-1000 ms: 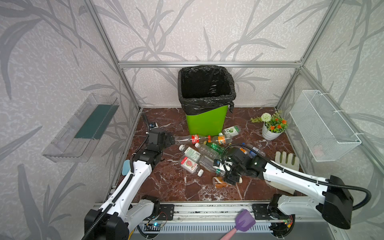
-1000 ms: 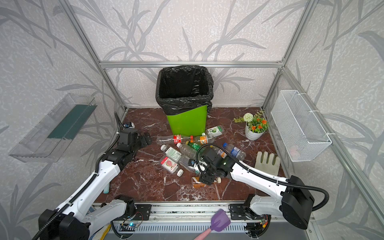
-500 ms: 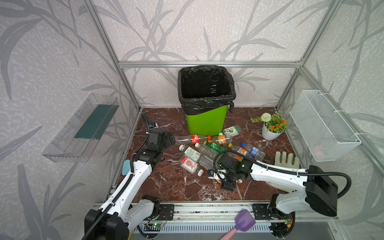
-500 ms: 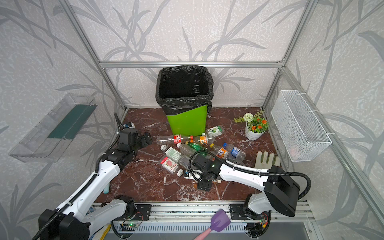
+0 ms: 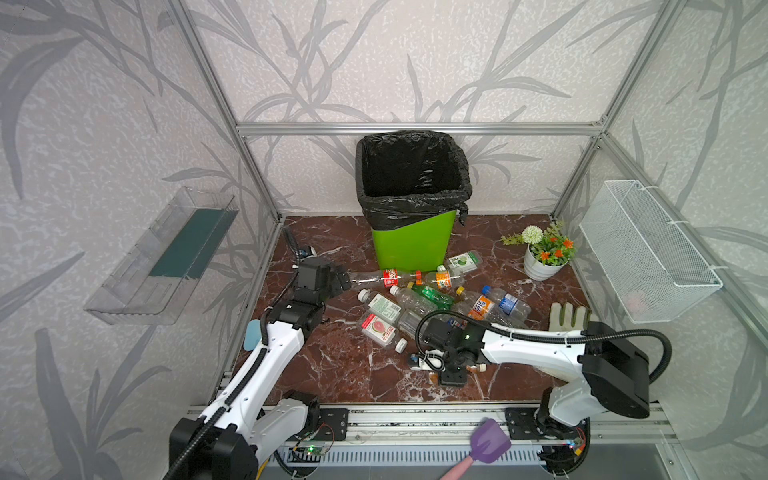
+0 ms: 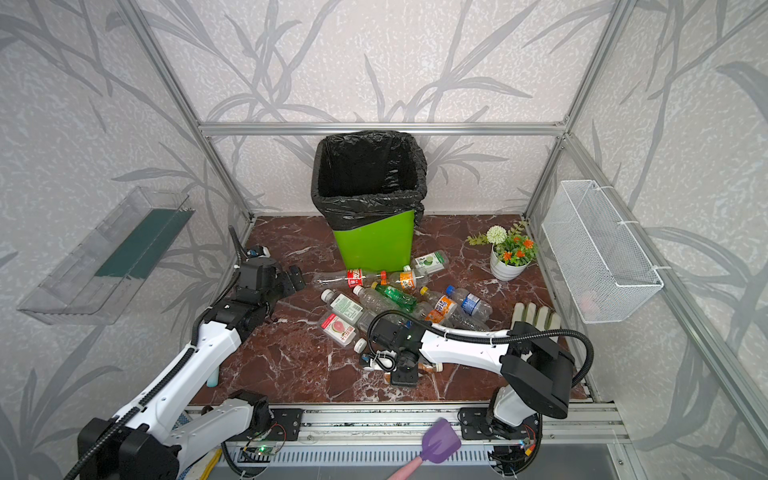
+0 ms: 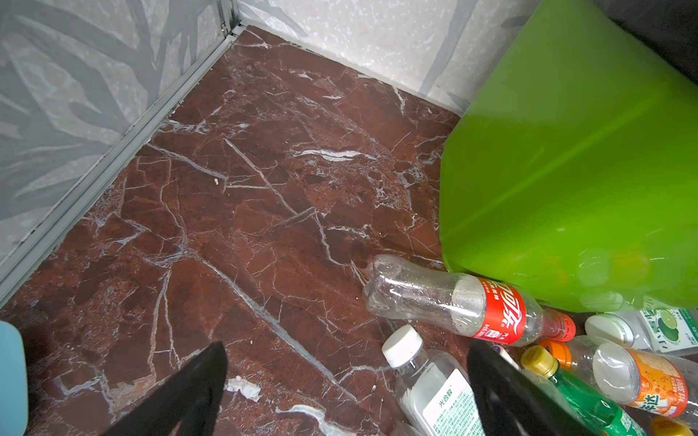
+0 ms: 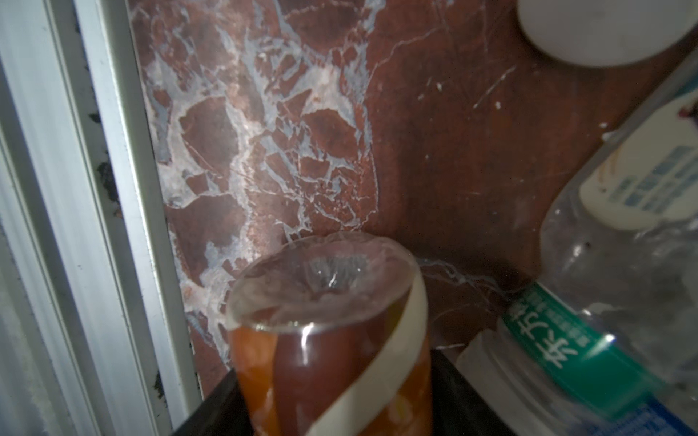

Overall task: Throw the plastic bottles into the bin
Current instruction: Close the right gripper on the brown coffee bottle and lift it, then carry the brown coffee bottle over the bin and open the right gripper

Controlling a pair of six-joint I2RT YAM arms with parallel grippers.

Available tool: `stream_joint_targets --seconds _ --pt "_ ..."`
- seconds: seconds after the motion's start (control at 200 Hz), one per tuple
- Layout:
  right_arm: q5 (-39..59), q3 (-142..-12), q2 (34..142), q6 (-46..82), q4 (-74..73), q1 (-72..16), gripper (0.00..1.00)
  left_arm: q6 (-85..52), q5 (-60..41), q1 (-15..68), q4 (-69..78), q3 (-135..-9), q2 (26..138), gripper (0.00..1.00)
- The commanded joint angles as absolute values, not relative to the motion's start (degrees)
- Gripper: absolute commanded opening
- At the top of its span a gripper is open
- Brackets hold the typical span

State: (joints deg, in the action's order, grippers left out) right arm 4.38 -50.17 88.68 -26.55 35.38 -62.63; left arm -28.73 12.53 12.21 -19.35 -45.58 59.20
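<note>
The lime-green bin (image 5: 409,245) with its black bag stands at the back middle in both top views, and its wall (image 7: 566,170) fills one side of the left wrist view. Several plastic bottles lie in front of it, among them a red-labelled one (image 5: 390,277) (image 7: 472,305) and a green one (image 5: 432,293). My left gripper (image 5: 337,281) (image 7: 347,351) hangs open over bare floor just left of the pile. Near the front edge, my right gripper (image 5: 451,374) (image 8: 332,407) is closing around an orange-labelled bottle (image 8: 328,339) (image 5: 471,368) lying on the floor.
A flower pot (image 5: 540,266) and a glove (image 5: 567,318) sit at the right. On the right wall hangs a wire basket (image 5: 648,249), on the left wall a clear tray (image 5: 166,257). The front metal rail (image 8: 94,226) runs close beside the orange-labelled bottle.
My right gripper has moved toward the front edge, come down over the orange-labelled bottle, and its jaws are closing in on it. The left arm has not moved.
</note>
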Motion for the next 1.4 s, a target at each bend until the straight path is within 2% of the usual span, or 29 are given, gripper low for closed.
stream_joint_targets --seconds 0.0,0.07,0.17,0.295,0.425,0.665,0.805,0.915,1.035,1.12,1.2,1.31,1.395 --pt "3.27 -51.83 90.21 -26.83 38.82 -63.39 0.59 -29.49 13.71 11.93 -20.35 -44.82 57.75 0.99" --pt "3.51 -52.41 90.44 -26.7 38.94 -63.46 0.53 -29.62 13.73 11.87 -20.3 -44.61 57.59 0.99" --pt "4.52 -53.3 90.7 -27.33 39.89 -63.46 0.52 -29.72 13.8 11.86 -20.2 -44.31 57.49 0.99" --pt "2.84 -56.02 89.75 -26.81 41.17 -63.46 0.4 -29.72 13.91 11.8 -20.24 -44.16 57.37 0.99" --pt "2.25 -59.85 87.04 -27.07 40.68 -63.46 0.39 -29.73 13.89 11.78 -20.16 -43.8 57.23 0.99" --pt "-8.45 -71.25 77.84 -29.0 33.58 -60.5 0.36 -30.03 13.71 11.69 -19.75 -42.77 57.21 0.99" --pt "-14.94 -75.84 68.84 -35.85 21.32 -59.23 0.37 -30.14 12.71 11.69 -19.32 -42.27 57.82 0.99" --pt "-12.88 -72.67 60.13 -42.63 2.68 -57.23 0.37 -30.32 11.9 11.66 -18.82 -41.75 58.57 0.99" --pt "-8.93 -74.92 56.55 -44.02 -7.07 -54.07 0.36 -30.63 11.25 11.6 -18.24 -41.61 59.51 0.99" --pt "-6.0 -76.58 57.48 -44.46 -14.24 -51.52 0.36 -30.67 9.89 11.61 -17.35 -41.62 60.33 0.99" --pt "-2.48 -80.18 61.13 -39.49 -18.93 -46.82 0.36 -30.97 8.38 11.6 -16.83 -41.91 61.17 0.99" --pt "4.51 -88.47 70.95 -23.24 -21.68 -36.81 0.35 -31.42 5.15 11.64 -16.42 -42.41 62.53 0.99" --pt "9.4 -100.7 84.17 -11.75 -15.45 -31.65 0.35 -32.27 3.56 11.69 -16.78 -42.86 63.24 0.99"
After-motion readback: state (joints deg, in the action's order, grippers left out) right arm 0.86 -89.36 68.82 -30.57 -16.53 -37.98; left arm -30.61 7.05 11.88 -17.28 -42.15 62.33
